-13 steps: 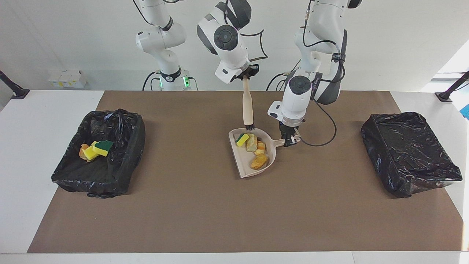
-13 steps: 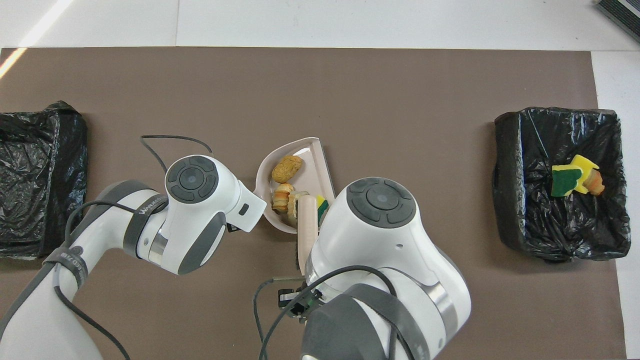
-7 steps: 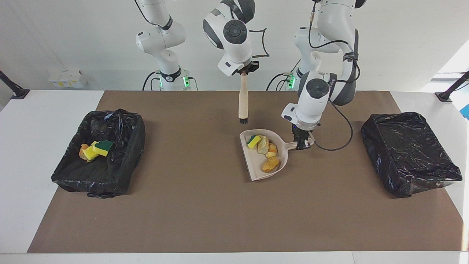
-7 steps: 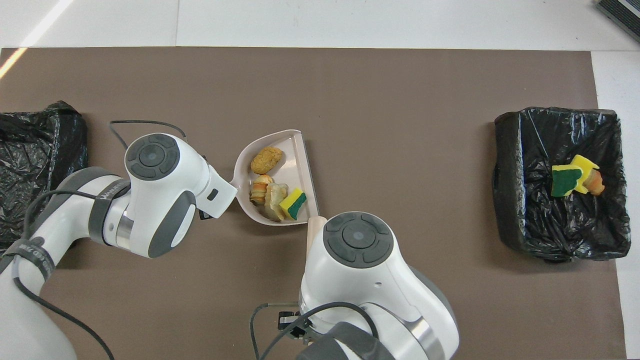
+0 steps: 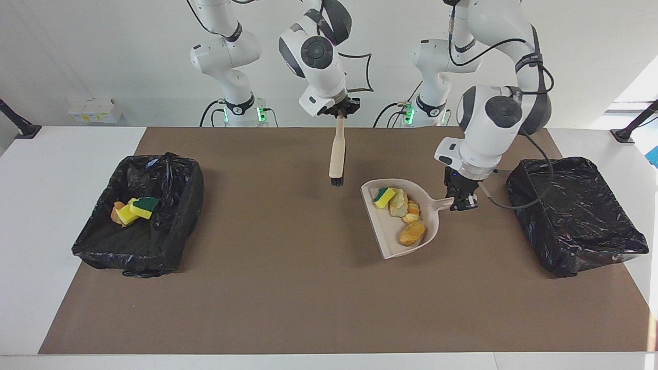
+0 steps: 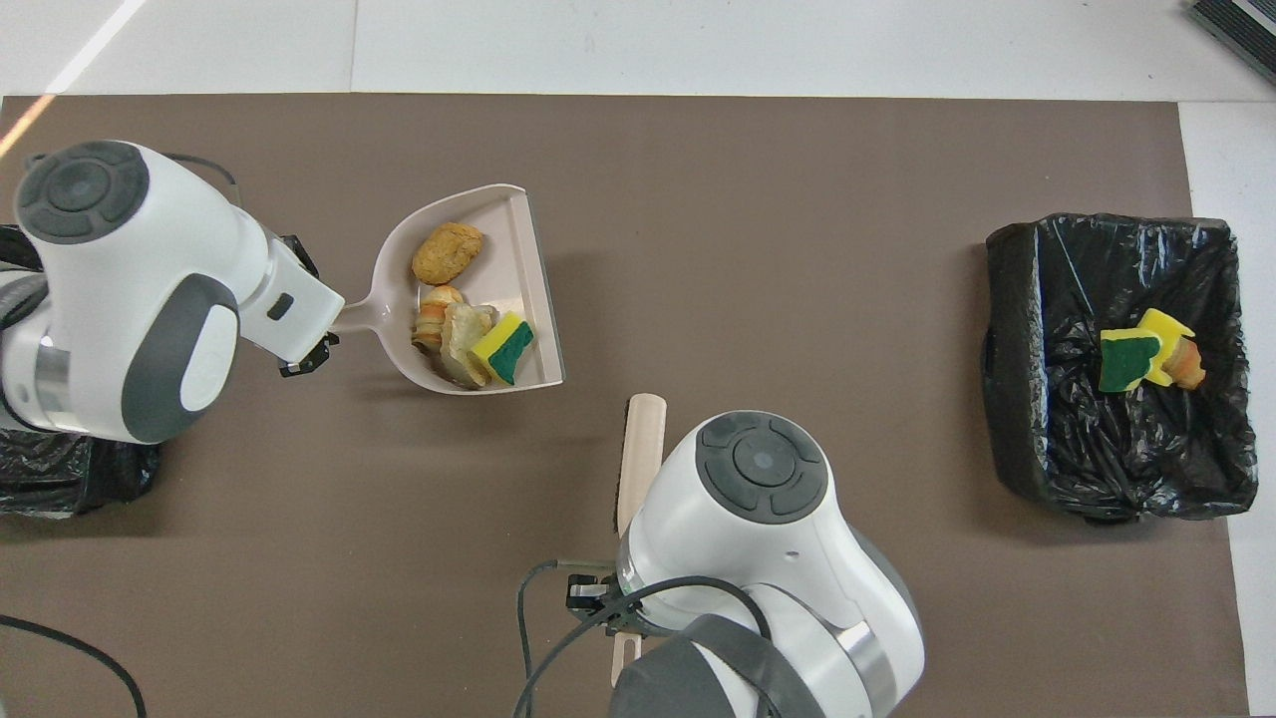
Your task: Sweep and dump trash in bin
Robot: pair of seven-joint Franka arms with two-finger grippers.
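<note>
The beige dustpan (image 5: 384, 234) hangs level a little above the brown mat, its handle gripped by my left gripper (image 5: 460, 199), which is shut on it. Trash lies in the pan: a yellow, green-backed sponge (image 5: 383, 197), a pale chunk (image 5: 398, 203), a small orange piece (image 5: 411, 208) and an orange-brown lump (image 5: 412, 233). The overhead view shows the same dustpan (image 6: 508, 224), sponge (image 6: 501, 347) and lump (image 6: 448, 252). My right gripper (image 5: 342, 108) is shut on the top of the brush (image 5: 337, 151), which hangs bristles down over the mat beside the pan, apart from it.
A black-bagged bin (image 5: 576, 213) stands at the left arm's end, close to the left gripper. Another bin (image 5: 169, 205) at the right arm's end holds sponge pieces and an orange lump (image 5: 134, 209). A cable loops from the left wrist.
The left gripper has carried the dustpan with its trash from the mat's middle toward the bin at the left arm's end. The right gripper has kept the brush nearly where it was.
</note>
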